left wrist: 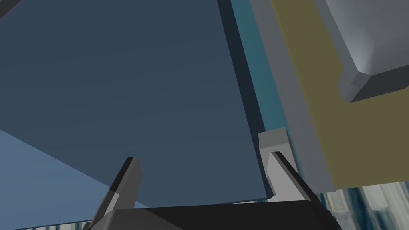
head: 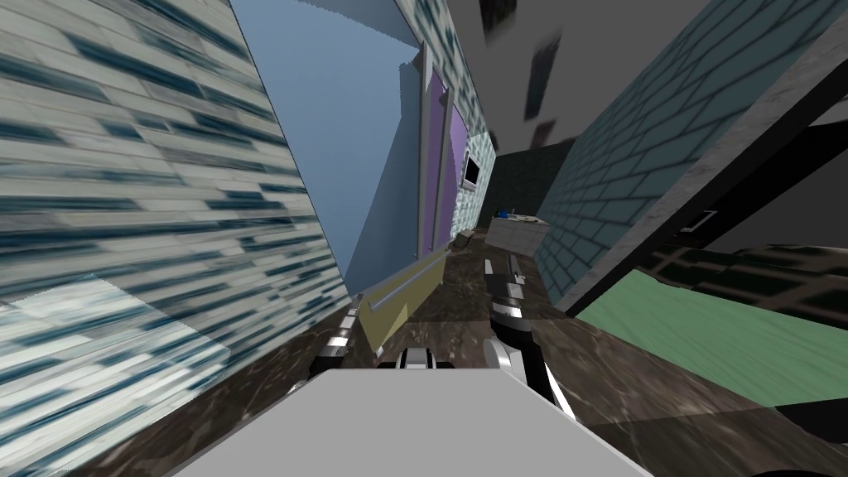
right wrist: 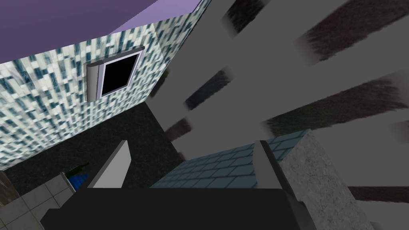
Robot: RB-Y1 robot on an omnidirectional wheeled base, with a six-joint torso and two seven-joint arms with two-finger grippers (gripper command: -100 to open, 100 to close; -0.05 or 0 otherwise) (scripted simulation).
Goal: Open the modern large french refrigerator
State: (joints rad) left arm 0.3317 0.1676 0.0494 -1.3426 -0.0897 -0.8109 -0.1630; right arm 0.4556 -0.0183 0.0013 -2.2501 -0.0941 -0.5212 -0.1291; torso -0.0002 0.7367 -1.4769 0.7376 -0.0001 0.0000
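Observation:
The refrigerator has a tall blue door, purple doors beyond it and an olive bottom drawer with a grey bar handle. My left gripper is low at the near end of that drawer. In the left wrist view the left gripper is open against the blue door; one finger lies at the door's edge, next to the olive drawer and its grey handle. My right gripper hangs open in free air to the right, also open in its own view.
A patterned tiled wall runs close on the left. A teal brick wall closes the right side of the narrow passage. A white tiled counter stands at the far end. The floor is dark marbled, with a green patch to the right.

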